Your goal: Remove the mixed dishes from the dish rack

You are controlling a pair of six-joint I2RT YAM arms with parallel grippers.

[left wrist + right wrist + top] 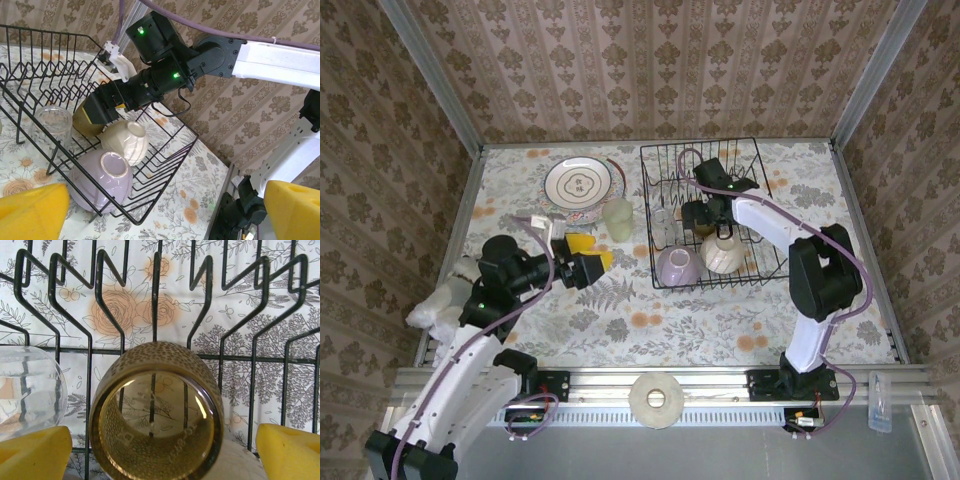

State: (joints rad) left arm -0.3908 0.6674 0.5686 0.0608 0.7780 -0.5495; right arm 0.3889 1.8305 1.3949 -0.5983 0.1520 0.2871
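top cam: dish rack (765, 180) sits on the right half of the table (620, 330), right gripper (703, 216) is down inside it over the amber cup (708, 231); lilac bowl (677, 266) and cream rounded bowl (723, 253) sit at its near edge, small clear glass (663, 228) on its left side; plates (578, 186) are stacked on the table left of the rack with the pale green tumbler (618, 219) just beside them, so those look done; left gripper (582, 258) hovers over the table left of the rack, spread wide, empty. left wrist cam: its yellow pads (30, 212) are far apart with nothing between, looking across at the right arm (260, 50) on the cup, which leans against the cream bowl. right wrist cam: cup lies on its side on the wires, mouth to the lens, translucent amber, stippled outer wall, glass just left of it; right fingers (35, 455) straddle it with a gap each side, not clamped. step in hand reads as grasping the cup: centre on it, close on the wall rather than the rim, squeeze gently since a round wall can roll, lift straight up clear of the prongs (155, 290) before moving out, mind the glass and bowl alongside
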